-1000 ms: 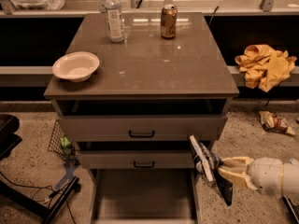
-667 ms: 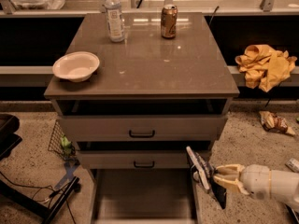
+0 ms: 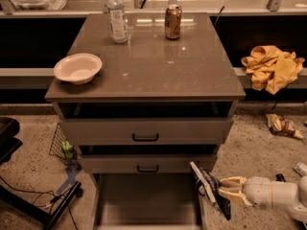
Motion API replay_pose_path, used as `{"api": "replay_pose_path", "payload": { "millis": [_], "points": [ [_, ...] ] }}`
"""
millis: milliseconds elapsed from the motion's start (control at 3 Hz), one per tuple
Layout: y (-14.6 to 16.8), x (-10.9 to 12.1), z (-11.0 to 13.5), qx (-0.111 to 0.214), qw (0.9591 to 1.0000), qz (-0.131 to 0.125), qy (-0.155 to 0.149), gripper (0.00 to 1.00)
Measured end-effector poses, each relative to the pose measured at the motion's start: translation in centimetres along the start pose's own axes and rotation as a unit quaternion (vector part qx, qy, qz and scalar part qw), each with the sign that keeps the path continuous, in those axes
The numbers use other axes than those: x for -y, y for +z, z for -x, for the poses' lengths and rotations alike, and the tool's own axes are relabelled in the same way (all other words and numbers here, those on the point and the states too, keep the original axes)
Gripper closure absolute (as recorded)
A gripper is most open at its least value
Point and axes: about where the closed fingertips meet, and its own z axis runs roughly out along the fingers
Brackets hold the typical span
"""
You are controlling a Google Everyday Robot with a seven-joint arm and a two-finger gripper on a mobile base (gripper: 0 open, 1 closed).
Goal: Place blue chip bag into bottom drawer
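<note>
The blue chip bag (image 3: 209,188) is a dark crinkled foil bag held on edge in my gripper (image 3: 221,189), at the lower right beside the cabinet. My gripper's pale fingers (image 3: 229,182) are shut on the bag, and the white arm reaches in from the right. The bag hangs over the right side wall of the bottom drawer (image 3: 144,200), which is pulled out, a wide shallow grey tray with a bare floor. Above it are two grey-fronted drawers with black handles (image 3: 145,138).
On the cabinet top stand a white bowl (image 3: 77,68), a clear water bottle (image 3: 116,16) and a soda can (image 3: 172,22). A yellow cloth (image 3: 273,67) lies on the right ledge. A brownish wrapper (image 3: 282,126) lies on the floor, with cables and a basket (image 3: 61,146) at the left.
My gripper and the bag have moved left, closer to the open bottom drawer's right edge. Nothing else has moved.
</note>
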Motion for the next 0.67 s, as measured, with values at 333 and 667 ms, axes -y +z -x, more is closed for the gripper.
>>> {"api": "replay_pose_path", "payload": {
  "millis": [333, 667],
  "points": [
    [1.4, 0.0, -0.5, 0.006, 0.9999, 0.006, 0.006, 1.0],
    [5.3, -0.1, -2.5, 0.014, 0.9994, 0.031, -0.002, 1.0]
  ]
}}
